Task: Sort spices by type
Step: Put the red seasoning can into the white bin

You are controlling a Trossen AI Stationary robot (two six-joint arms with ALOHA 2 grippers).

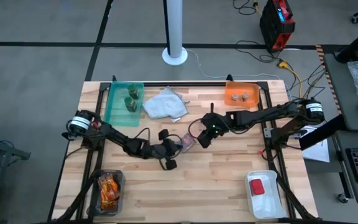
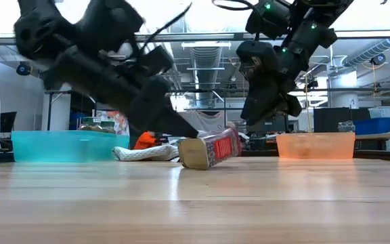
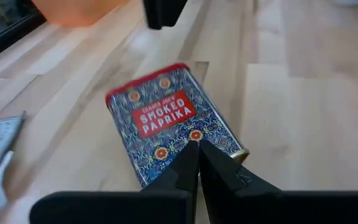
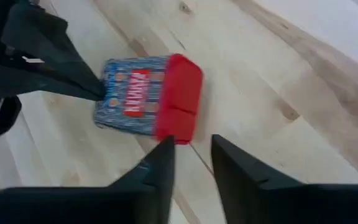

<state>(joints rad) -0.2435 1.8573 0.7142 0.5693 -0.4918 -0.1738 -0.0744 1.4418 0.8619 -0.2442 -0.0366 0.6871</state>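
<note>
We found the smoked paprika tin (image 3: 171,124) lying on its side near the middle of the wooden counter (image 1: 229,180), red cap toward the right arm. Only the left wrist view let us read its label; only the right wrist view showed the red cap (image 4: 180,97) plainly. In the low view the tin (image 2: 210,150) sat tilted, its cap end raised off the boards.

The left hand (image 3: 197,158) had its two fingers pressed together, tips resting on the tin's bottom edge and holding nothing. The right hand (image 4: 188,149) hovered just past the cap with fingers slightly parted and nothing between them; the low view showed it above the counter.

From the high view alone we noted the rest: green-capped jars (image 1: 131,98) in the teal tray (image 1: 112,106), small grey jars (image 1: 240,97) in the orange tray (image 1: 229,87), a pale cloth (image 1: 165,104) between those trays, orange packets (image 1: 108,188) in a clear bin (image 1: 96,199) at the near left corner, and a red container (image 1: 257,186) in the white tray (image 1: 267,205) at the near right.
</note>
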